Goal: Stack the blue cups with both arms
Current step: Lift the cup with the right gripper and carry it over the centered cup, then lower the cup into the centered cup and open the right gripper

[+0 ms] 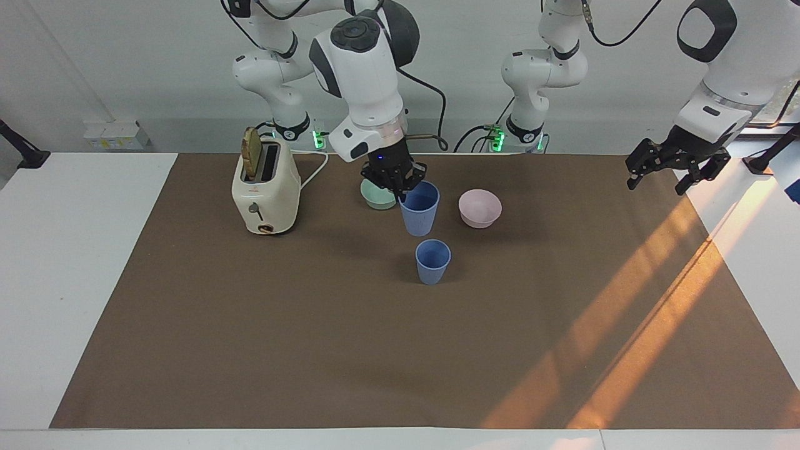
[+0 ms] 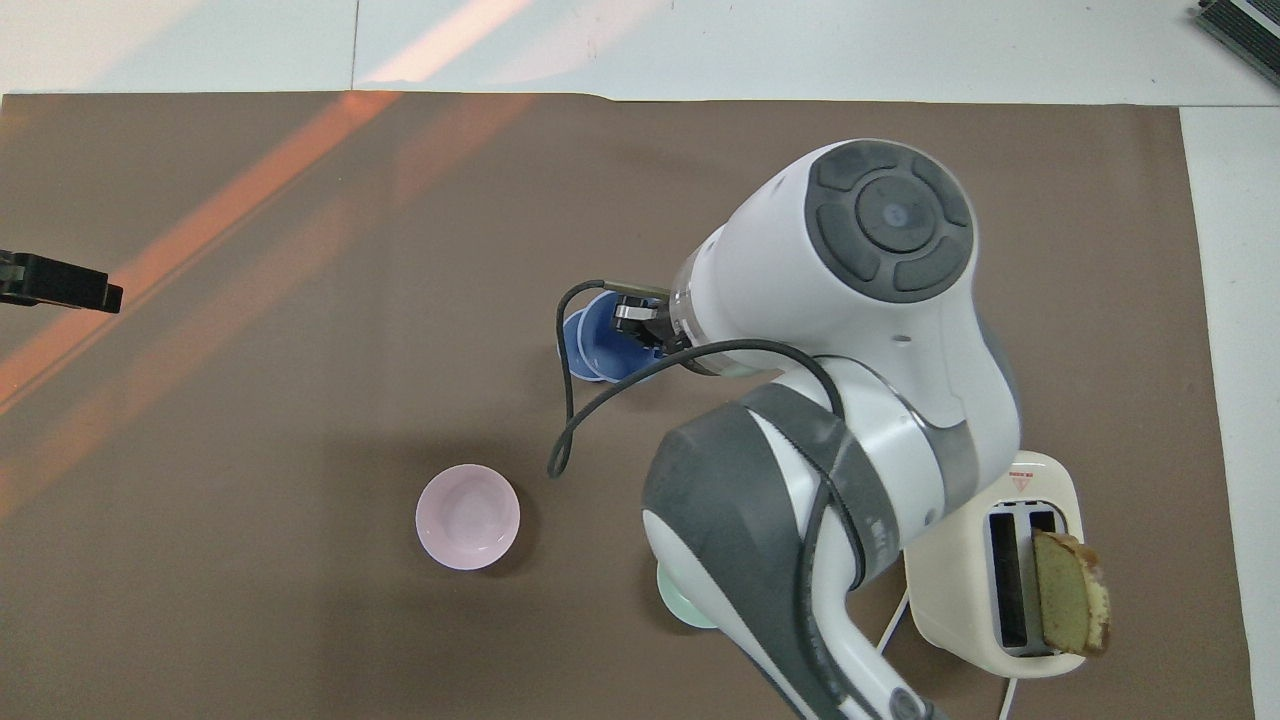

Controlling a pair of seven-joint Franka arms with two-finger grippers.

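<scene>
We held one blue cup (image 1: 419,209) in our right gripper (image 1: 400,183), wrist bent downward, raised over the other cup (image 1: 432,261) standing mid-mat. Our left gripper (image 1: 677,164) hung with fingers spread over the mat's (image 1: 312,344) edge at the left arm's end.

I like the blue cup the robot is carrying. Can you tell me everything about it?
The small matte periwinkle-blue plastic cup is tapered, with no handle and looks empty. The right pincer grips its rim, holding it upright in the air. It hangs over the matching blue cup standing on the brown mat, not yet inside it, nothing else touching it.
</scene>
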